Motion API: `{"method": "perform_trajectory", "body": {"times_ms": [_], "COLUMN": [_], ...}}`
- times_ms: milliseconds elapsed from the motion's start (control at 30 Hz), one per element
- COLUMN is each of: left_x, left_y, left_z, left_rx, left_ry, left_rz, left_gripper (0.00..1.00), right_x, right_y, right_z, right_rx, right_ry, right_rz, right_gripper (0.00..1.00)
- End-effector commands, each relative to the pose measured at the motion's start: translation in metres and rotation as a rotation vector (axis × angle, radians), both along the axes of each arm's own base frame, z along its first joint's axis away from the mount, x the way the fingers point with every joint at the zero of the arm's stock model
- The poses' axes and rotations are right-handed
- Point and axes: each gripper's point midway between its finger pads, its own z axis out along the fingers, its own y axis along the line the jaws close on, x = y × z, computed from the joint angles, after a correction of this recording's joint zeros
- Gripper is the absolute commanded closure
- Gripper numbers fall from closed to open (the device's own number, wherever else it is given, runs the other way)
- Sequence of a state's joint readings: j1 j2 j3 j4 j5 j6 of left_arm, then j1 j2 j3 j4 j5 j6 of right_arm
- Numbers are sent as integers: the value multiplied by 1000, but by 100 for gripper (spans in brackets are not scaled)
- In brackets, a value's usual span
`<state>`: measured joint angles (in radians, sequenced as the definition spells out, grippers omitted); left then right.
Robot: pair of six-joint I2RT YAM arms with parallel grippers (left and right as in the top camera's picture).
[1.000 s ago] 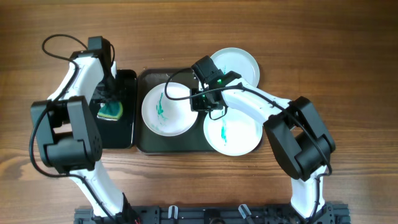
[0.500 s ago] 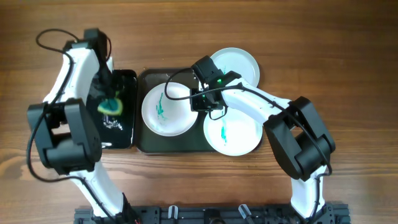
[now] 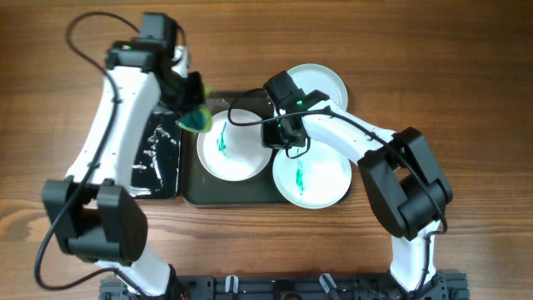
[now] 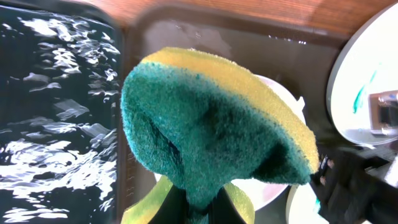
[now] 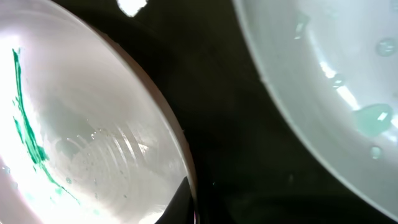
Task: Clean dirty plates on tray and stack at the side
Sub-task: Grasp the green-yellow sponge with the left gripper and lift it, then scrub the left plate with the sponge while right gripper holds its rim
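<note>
My left gripper (image 3: 194,112) is clamped on the sponge (image 4: 211,124), which hangs over the upper-left rim of a streaked plate (image 3: 237,160), 1 of 3, lying on the tray (image 3: 193,190). My right gripper (image 3: 283,137) sits at that plate's right rim, but I cannot tell if it pinches it. I should press the green face flat on the teal streak (image 3: 222,140) and rub along it, with the plate held steady.
</note>
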<state>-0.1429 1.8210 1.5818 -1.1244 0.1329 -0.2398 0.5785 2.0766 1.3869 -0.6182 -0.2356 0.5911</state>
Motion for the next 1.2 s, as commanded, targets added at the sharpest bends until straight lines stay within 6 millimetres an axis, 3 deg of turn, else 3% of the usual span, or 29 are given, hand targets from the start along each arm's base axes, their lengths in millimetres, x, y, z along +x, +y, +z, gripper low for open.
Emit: {"method": "perform_trajectory", "body": {"times_ms": [0, 133, 367, 500, 667, 800, 867, 900, 1000, 1033, 1167], "left_x": [-16, -28, -24, -30, -49, -57, -51, -44, -39, -40, -40], "left_y": [-21, -19, -28, -55, -98, -110, -98, -73, -25, 2, 32], "left_z": [-42, -76, -122, -129, -122, -118, -122, -129, -136, -135, -130], "left_rx": [-26, 17, -11, -89, -224, -282, -233, -122, 100, 230, 399], "left_ry": [108, 161, 122, 138, 174, 206, 206, 197, 178, 163, 132], "left_rz": [75, 119, 63, -50, -183, -186, -117, -15, 137, 203, 245], "left_gripper": [96, 96, 96, 96, 96, 96, 96, 96, 96, 96, 96], "right_x": [0, -1, 0, 0, 0, 0, 0, 0, -1, -1, -9], "right_y": [-18, -19, -18, -18, -18, -18, -18, -18, -18, -19, -18], "right_z": [-16, -16, -16, -16, -16, -16, -16, -16, -16, -16, -21], "right_rx": [-78, -80, -79, -78, -79, -79, -79, -79, -80, -81, -68], "right_ry": [28, 30, 28, 27, 22, 21, 20, 21, 22, 24, 58], "right_rz": [-60, -61, -61, -60, -45, -42, -39, -38, -39, -39, -51], "right_gripper": [96, 96, 96, 96, 96, 96, 96, 96, 96, 96, 96]}}
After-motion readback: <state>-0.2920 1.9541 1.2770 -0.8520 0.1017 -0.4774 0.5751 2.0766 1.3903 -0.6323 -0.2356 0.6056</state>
